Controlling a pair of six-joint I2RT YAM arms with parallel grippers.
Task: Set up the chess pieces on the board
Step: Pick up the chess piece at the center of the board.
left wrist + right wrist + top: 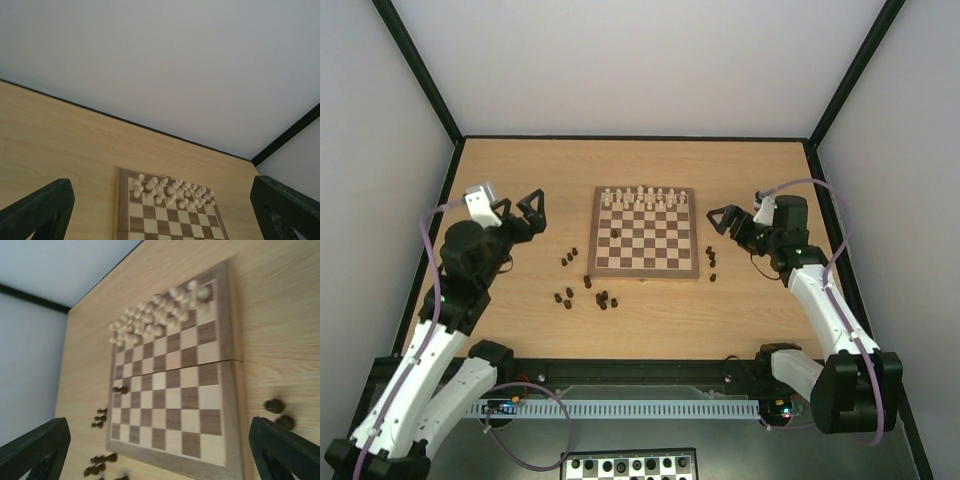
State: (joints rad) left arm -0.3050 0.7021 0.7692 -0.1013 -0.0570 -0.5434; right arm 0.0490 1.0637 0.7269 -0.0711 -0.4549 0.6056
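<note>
The wooden chessboard (645,240) lies at the table's middle, with cream chessmen filling its two far rows. Tiny dark chess pieces lie scattered on the table left of the board (568,258), off its near-left corner (603,299), and right of it (711,257). One dark piece lies on the board near its left edge (616,237); it also shows in the right wrist view (120,389). My left gripper (520,212) hovers open and empty left of the board. My right gripper (738,214) hovers open and empty right of it. The left wrist view shows the board's far rows (170,210).
A black-and-white checkered board (630,465) lies below the table's near edge. A black frame (630,138) borders the table and white walls enclose it. A slotted cable tray (620,408) runs between the arm bases.
</note>
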